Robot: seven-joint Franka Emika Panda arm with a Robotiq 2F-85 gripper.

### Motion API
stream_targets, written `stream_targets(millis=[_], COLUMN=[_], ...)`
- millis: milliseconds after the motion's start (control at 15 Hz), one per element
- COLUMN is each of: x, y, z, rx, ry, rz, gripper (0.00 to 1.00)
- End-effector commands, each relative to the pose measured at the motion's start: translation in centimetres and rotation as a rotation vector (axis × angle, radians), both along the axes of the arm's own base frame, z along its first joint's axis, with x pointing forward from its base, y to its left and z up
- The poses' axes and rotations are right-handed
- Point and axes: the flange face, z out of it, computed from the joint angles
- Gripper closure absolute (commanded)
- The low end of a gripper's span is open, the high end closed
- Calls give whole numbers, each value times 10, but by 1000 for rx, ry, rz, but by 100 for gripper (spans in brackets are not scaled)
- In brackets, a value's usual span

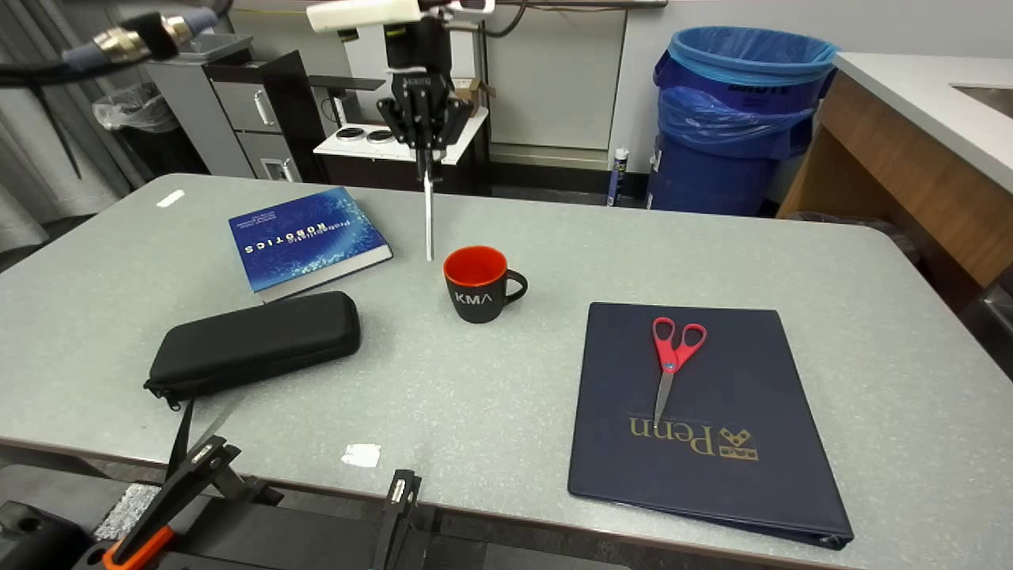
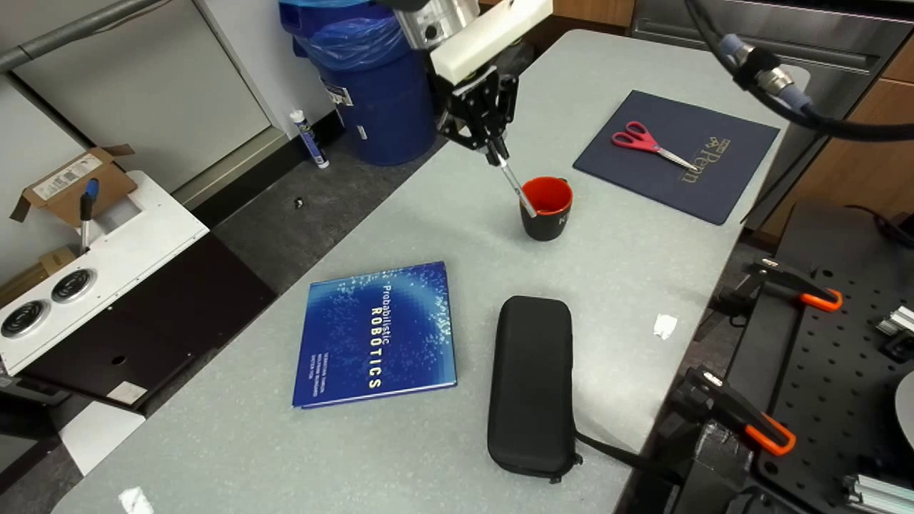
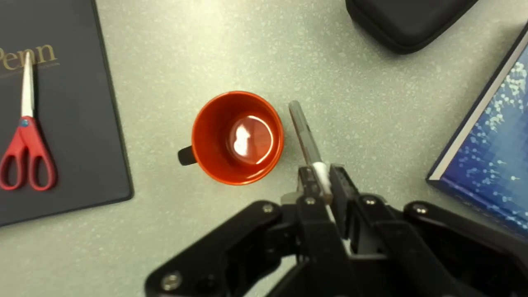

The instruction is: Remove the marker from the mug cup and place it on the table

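Observation:
The marker (image 1: 429, 226) is a thin whitish stick, also seen in an exterior view (image 2: 517, 188) and the wrist view (image 3: 304, 134). My gripper (image 1: 427, 162) is shut on its upper end; the gripper also shows in the wrist view (image 3: 324, 175). The marker hangs from the fingers, outside the mug and above the table (image 1: 475, 396). It points nearly straight down in an exterior view. The black mug cup (image 1: 475, 305) with red inside stands upright beside it, also in an exterior view (image 2: 545, 227). In the wrist view the mug (image 3: 237, 138) looks empty inside.
A blue book (image 1: 309, 237) and a black zip case (image 1: 257, 344) lie on the book side of the mug. A dark Penn folder (image 1: 696, 459) with red-handled scissors (image 1: 671, 360) on it lies on the mug's handle side. Clamps (image 1: 396, 507) stand along a table edge.

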Motion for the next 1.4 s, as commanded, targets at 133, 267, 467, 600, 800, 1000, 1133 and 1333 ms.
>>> stream_targets(millis=[133,267,467,600,800,1000,1133,1333], x=[42,50,60,64,69,74,76,80], y=[2,2,3,5,8,11,13,16], z=[-92,-108,-119,-124,-124,-125,-124,-122], rx=[73,63,44,25,6,0,-4,-4], ry=[160,195,230,252,271,282,284,282], rz=[44,45,41,38,32,35,35,35], gripper=[97,97,97,89,54,32,16,0])
